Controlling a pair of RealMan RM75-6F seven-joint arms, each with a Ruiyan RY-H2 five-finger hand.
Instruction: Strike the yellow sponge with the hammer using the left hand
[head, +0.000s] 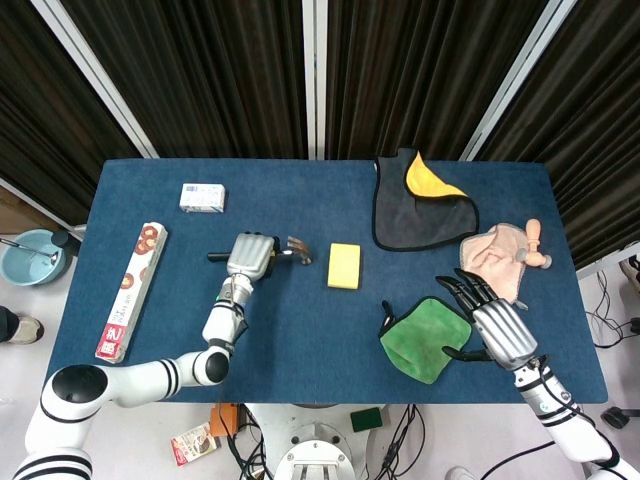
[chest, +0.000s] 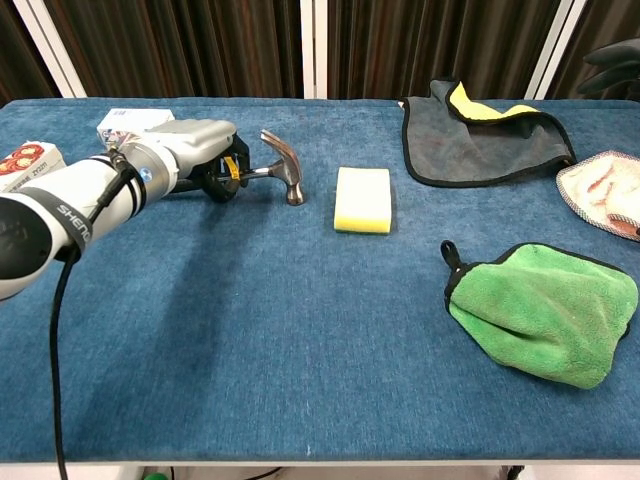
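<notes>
The hammer (head: 293, 250) (chest: 281, 166) lies left of centre with its steel head pointing right, toward the sponge. My left hand (head: 250, 257) (chest: 186, 150) grips its dark handle, fingers curled around it, and hides most of the handle. The yellow sponge (head: 344, 265) (chest: 363, 199) lies flat on the blue table (head: 300, 330), a short gap to the right of the hammer head. My right hand (head: 494, 325) hovers open at the right, fingers spread, beside the green cloth (head: 425, 338) (chest: 545, 310).
A grey cloth with yellow lining (head: 420, 205) (chest: 480, 135) lies at the back right, a pink cloth (head: 500, 255) at the right edge. A white box (head: 202, 197) and a long snack box (head: 131, 290) sit at the left. A bowl (head: 28, 256) stands off the table.
</notes>
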